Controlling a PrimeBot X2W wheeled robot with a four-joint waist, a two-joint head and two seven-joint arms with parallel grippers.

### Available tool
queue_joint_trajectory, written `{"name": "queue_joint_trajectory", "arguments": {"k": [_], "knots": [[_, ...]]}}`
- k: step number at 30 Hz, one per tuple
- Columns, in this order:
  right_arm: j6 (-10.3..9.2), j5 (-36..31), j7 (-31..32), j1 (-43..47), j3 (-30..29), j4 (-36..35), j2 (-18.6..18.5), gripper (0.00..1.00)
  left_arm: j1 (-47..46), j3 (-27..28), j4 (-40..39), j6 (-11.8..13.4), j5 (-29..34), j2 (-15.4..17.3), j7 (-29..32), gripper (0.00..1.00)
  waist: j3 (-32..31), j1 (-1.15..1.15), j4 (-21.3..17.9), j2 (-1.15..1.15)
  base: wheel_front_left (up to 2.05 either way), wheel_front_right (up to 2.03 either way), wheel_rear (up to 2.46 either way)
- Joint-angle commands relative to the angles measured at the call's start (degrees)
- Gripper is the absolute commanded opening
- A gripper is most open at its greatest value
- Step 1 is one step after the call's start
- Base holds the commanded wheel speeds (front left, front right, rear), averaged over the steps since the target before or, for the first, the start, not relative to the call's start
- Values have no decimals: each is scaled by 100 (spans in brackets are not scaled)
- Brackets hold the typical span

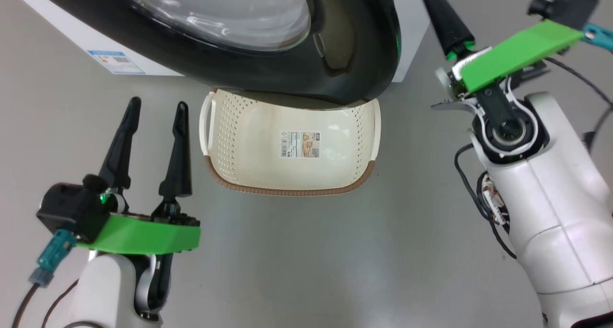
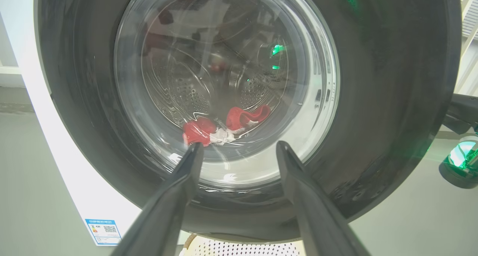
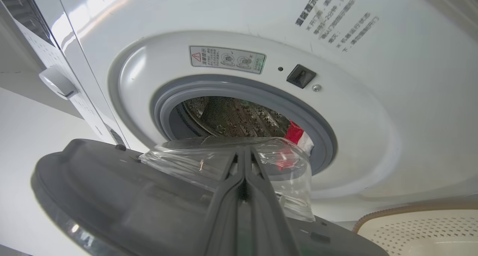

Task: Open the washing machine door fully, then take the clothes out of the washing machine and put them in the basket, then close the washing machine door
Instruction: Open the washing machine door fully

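Head view: the basket is seen standing on the grey floor, empty, with a sticker on its bottom. Its far edge is covered by the black rim of the washing machine door, which is swung partly out from the white washing machine. The left gripper is held to the left of the basket, near the robot, with its fingers spread wide and nothing between them.

In the right wrist view, the right gripper is seen with its fingers pressed together and nothing held. It is laid along the inner side of the door, with its tips at the clear glass bowl; whether the glass is touched cannot be told. Beyond it, the grey rubber ring and the steel drum are exposed.

The red and white clothes are seen lying at the bottom of the drum.
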Motion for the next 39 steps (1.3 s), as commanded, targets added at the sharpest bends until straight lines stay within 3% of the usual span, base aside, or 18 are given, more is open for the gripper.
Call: {"name": "queue_joint_trajectory", "arguments": {"k": [1, 3, 10, 39], "knots": [[37, 410, 293, -123, 108, -116, 102, 0, -14, 188, -123, -32, -39, 108, -44, 100, 20, 0, 29, 0, 0, 0, 0], [37, 1129, 1090, -277, 187, -61, 102, 0, -14, 200, -118, -32, -54, 102, -44, 100, 45, 0, 52, 0, 0, 0, 0], [37, 1805, 2269, -523, 226, 84, -20, 0, -95, 253, -132, -32, -44, 98, -44, 100, 136, 0, 106, 0, 0, 0, 0], [37, 1703, 3018, 456, 717, -748, -136, 0, 114, 415, 114, -32, -109, 69, -44, 100, -479, 0, 447, 0, 0, 0, 0]]}}
